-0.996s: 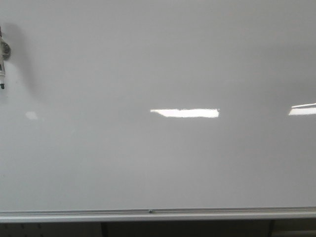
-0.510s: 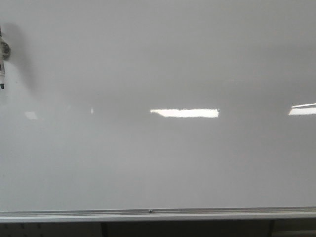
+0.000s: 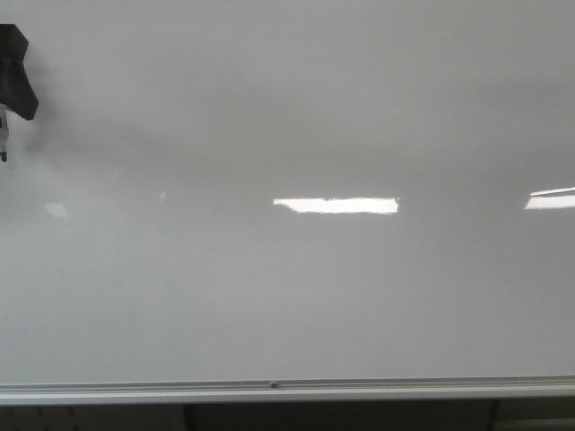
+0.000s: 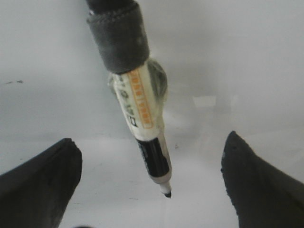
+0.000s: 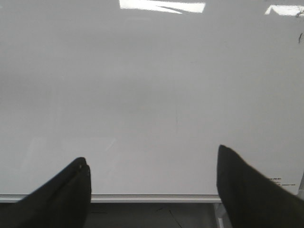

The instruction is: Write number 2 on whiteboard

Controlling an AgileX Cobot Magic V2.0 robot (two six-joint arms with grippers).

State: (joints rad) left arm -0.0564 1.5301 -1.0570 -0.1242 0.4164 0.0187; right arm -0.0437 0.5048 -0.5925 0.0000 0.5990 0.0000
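Observation:
The whiteboard [image 3: 296,296] fills the front view, glossy and blank, with its silver rail [image 3: 287,389] along the bottom. No number 2 shows on it in any view. A marker [image 4: 142,109] with a white and orange label sits in a grey sleeve between the wide-apart fingers of my left gripper [image 4: 149,142]. No finger touches it. Its black tip [image 4: 167,194] points at the board, just off it or touching. In the front view a black part of the left gripper [image 3: 13,72] and the marker tip [image 3: 4,151] show at the far left edge. My right gripper [image 5: 152,156] is open and empty.
Bright light reflections [image 3: 337,205] lie on the board's middle and right. In the right wrist view the board's rail [image 5: 152,197] runs between the fingers, with dark space below it. A few tiny dark specks [image 4: 14,82] mark the board near the marker.
A black part of the left gripper has come into the front view at the far left edge, covering the marker's upper body. The board stays blank.

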